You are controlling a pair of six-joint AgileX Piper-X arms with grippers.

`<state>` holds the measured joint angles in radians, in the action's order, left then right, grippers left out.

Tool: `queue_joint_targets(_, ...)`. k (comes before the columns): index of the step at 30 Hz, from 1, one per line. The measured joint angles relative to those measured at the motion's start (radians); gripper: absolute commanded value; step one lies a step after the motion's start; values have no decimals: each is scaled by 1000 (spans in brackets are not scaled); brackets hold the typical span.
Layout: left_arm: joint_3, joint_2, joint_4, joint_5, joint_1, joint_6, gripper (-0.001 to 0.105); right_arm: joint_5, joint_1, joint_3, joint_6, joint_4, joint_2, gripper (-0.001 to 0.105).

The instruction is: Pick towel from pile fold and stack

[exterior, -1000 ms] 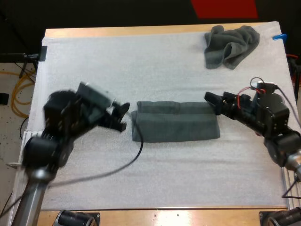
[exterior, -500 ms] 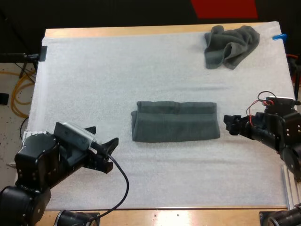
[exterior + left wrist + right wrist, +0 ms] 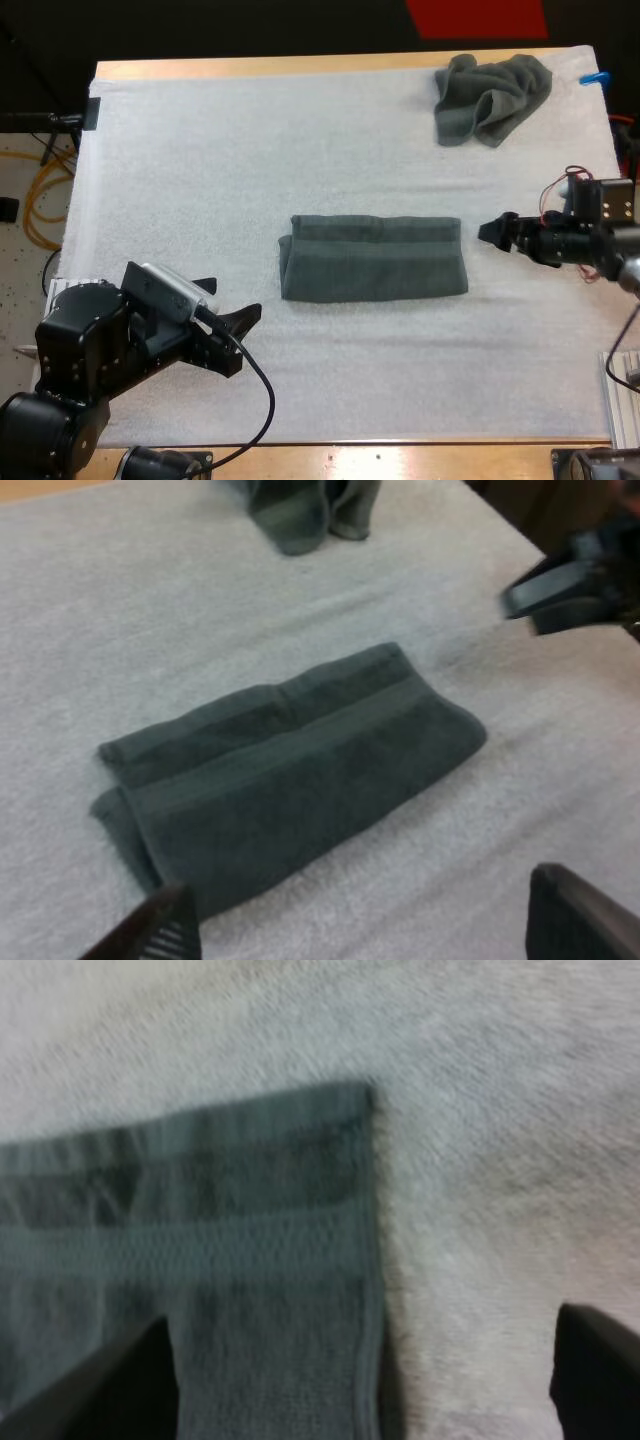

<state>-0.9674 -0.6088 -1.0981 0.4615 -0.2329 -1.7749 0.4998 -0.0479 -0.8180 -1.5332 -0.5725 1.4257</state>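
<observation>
Your left claw (image 3: 230, 305) and right claw (image 3: 492, 230) stand with fingers apart, flanking the folded towel (image 3: 372, 258) lying free between the 2, likely poised to fold it further, the crumpled towel (image 3: 490, 95) beyond the right claw.

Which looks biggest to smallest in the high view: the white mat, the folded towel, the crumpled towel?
1. white mat
2. folded towel
3. crumpled towel, bunched and farther off, so real size is unsure
</observation>
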Motion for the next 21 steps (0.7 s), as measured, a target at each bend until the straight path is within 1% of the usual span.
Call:
queue_joint_targets(3, 0, 0, 0, 21, 0, 0, 66, 56, 3, -23, 0, 30, 100, 74)
queue_joint_targets(6, 0, 0, 0, 24, 0, 0, 66, 132, 3, -53, 0, 56, 189, 74)
queue_joint_targets(10, 0, 0, 0, 26, 0, 0, 66, 180, 3, -97, 0, 66, 272, 74)
queue_joint_targets(13, 0, 0, 0, 26, 0, 0, 66, 245, 1, -116, 16, 68, 318, 74)
queue_joint_targets(21, 0, 0, 0, 29, 0, 0, 66, 268, -92, -130, 37, 83, 378, 74)
